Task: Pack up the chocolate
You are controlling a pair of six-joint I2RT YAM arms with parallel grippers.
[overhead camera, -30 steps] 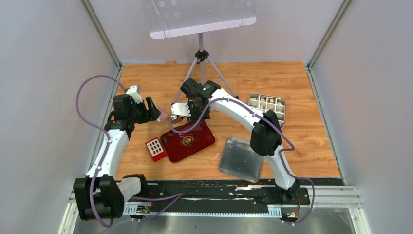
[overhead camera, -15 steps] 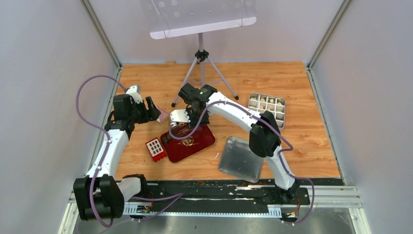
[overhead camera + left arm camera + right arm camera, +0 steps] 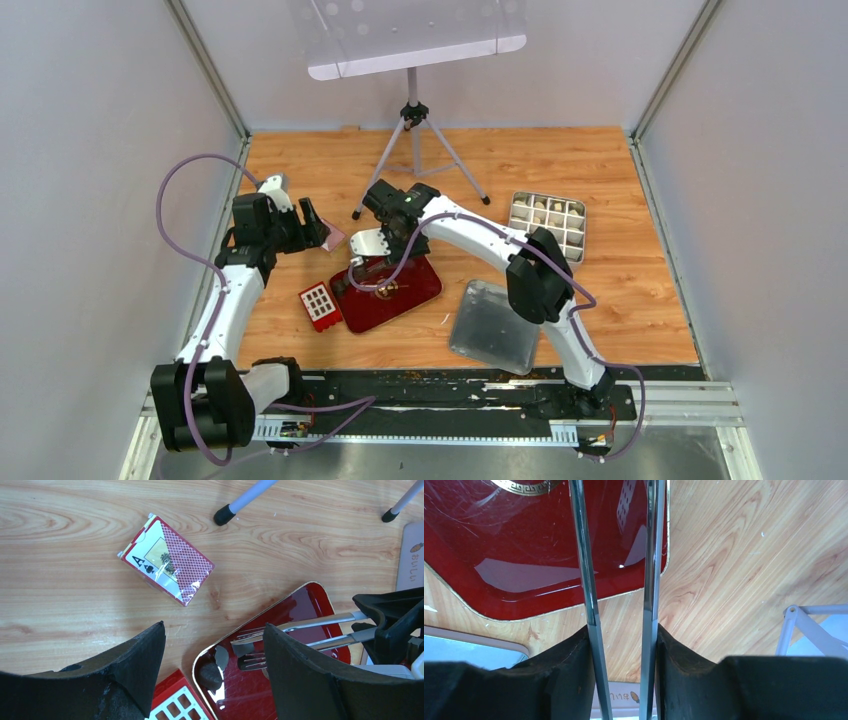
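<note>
Tongs [image 3: 586,580], pinched in the right gripper [image 3: 621,636], point into the red tray [image 3: 312,602] toward chocolate [image 3: 210,674] at lower centre; the left gripper [image 3: 214,630] hangs spread, apparently giving room.

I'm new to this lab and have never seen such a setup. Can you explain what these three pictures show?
These are two white robot arms bolted at the near edge of a table. The overhead picture shows both, left arm and right arm. The other two come from cameras on the wrists, looking past black fingers. The right gripper is shut on metal tongs over a red tray holding chocolates. The left gripper is open, empty. Also there: a gridded tin, a grey tray, a small red box, cards, a tripod.
</note>
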